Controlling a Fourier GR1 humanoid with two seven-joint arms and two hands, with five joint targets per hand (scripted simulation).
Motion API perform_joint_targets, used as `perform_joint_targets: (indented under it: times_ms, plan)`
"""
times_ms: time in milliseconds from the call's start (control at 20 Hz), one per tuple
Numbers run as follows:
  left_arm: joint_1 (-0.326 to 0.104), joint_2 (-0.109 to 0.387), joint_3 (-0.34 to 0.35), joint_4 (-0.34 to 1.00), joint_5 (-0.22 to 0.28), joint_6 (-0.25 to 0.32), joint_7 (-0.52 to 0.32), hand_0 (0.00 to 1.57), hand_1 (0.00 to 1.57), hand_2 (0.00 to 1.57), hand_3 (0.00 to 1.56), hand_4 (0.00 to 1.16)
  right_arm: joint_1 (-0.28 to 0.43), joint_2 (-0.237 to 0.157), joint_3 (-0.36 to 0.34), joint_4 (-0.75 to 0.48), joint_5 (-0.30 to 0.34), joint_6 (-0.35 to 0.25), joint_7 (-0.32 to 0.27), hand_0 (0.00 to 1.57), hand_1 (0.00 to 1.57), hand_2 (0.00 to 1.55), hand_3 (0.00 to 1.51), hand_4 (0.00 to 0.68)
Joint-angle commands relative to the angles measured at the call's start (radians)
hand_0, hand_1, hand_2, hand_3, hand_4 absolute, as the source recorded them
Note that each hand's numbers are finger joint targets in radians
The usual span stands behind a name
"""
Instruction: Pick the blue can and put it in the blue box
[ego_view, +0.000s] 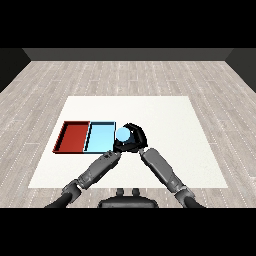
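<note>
We see the right hand (134, 141) curled round the blue can (123, 133), at the blue tray's (100, 137) right edge. Transport step; next, release the can right there. Left hand state: cannot tell.

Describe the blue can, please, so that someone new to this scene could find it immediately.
On the white table, find the red tray and light blue tray lying side by side. Just off the light blue tray's right edge is the blue can, held by the right robot hand. It is the only round thing there.
</note>
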Motion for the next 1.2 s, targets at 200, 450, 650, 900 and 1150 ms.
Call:
perform_joint_targets:
  times_ms: [200, 450, 650, 900, 1150]
  plan:
    - [-0.024, -0.034, 0.114, 0.073, -0.084, -0.039, -0.02, 1.57, 1.57, 1.55, 1.46, 1.14, -0.015, 0.025, -0.02, 0.06, -0.013, 0.021, -0.004, 1.1, 1.1, 1.19, 1.03, 0.4]
    - [0.002, -0.035, 0.078, 0.015, -0.096, 0.007, 0.023, 1.57, 1.57, 1.56, 1.47, 1.14, 0.015, 0.025, -0.004, 0.008, 0.078, -0.012, 0.036, 0.0, 0.0, 0.0, 0.0, 0.0]
    - [0.022, -0.035, 0.114, -0.001, -0.134, -0.03, 0.036, 1.57, 1.57, 1.57, 1.48, 1.14, -0.041, 0.025, -0.043, 0.115, 0.054, 0.023, -0.012, 0.0, 0.0, 0.0, 0.0, 0.0]
    - [0.073, -0.029, 0.099, -0.043, -0.161, -0.004, 0.046, 1.57, 1.57, 1.57, 1.49, 1.15, 0.022, 0.022, -0.08, 0.062, 0.1, 0.042, -0.011, 0.0, 0.0, 0.0, 0.0, 0.0]
    - [0.086, -0.033, 0.106, -0.04, -0.164, 0.008, 0.03, 1.57, 1.57, 1.57, 1.49, 1.15, 0.024, 0.02, -0.155, -0.074, 0.041, 0.004, 0.081, 0.0, 0.0, 0.0, 0.0, 0.0]
